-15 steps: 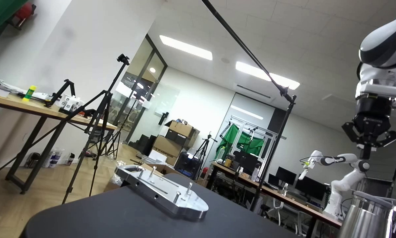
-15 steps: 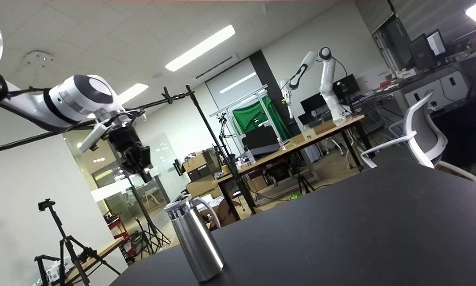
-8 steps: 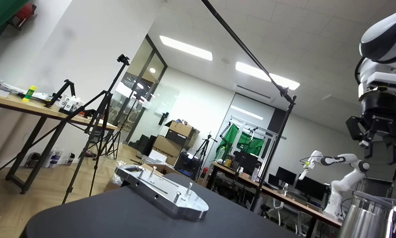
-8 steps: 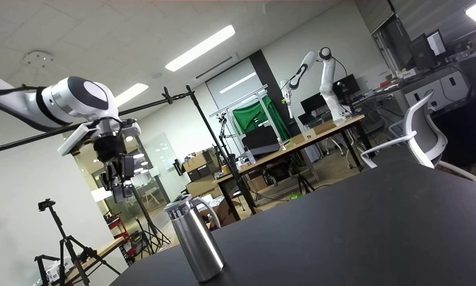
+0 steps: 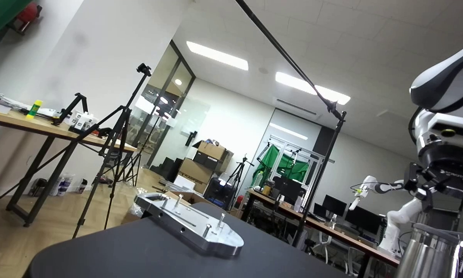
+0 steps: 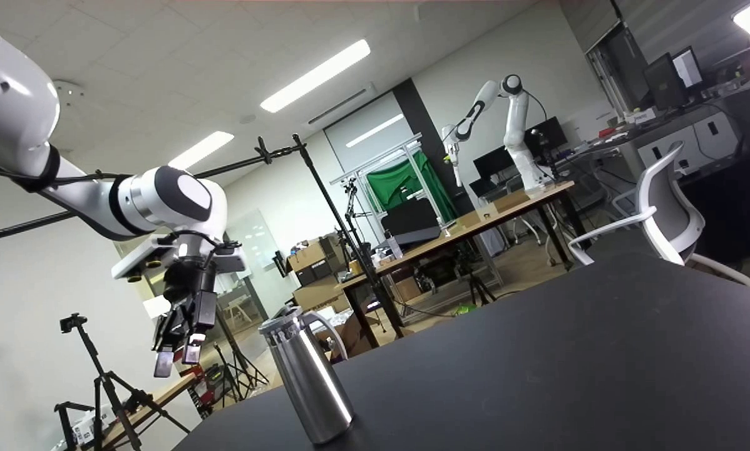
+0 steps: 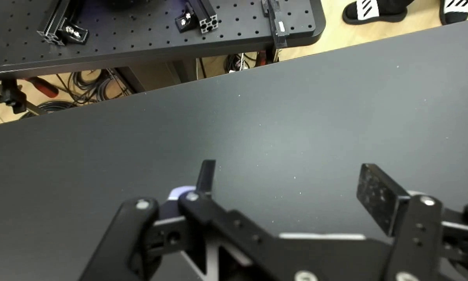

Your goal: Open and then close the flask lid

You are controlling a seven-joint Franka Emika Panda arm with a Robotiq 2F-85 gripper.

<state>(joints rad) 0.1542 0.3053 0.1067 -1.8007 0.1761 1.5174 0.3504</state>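
The hand (image 7: 290,185) hangs over the bench (image 6: 513,369), its two fingers (image 7: 376,195) spread wide with nothing between them. The stainless-steel flask (image 6: 312,382) stands on its base on the bench, apart from the hand; both exterior views show it, the wrist view does not. Its grey lid (image 6: 281,321) sits on top, by the upper end of the curved handle (image 6: 335,337); where it hinges or catches is too small to make out.

The step in hand looks to be the approach, with the lid's opening not yet begun. It would pay to shift or turn the hand until the lid shows between the fingers, and to come at it from above, since a knock on so tall and slim a body could topple it. A narrower spread would probably suit the lid and clear the handle. Once there, the pull should be slow and mostly upward; a sideways tug might skid the flask over the bench or tip it. For closing afterwards, a light, straight press over the middle of the lid seems safest.
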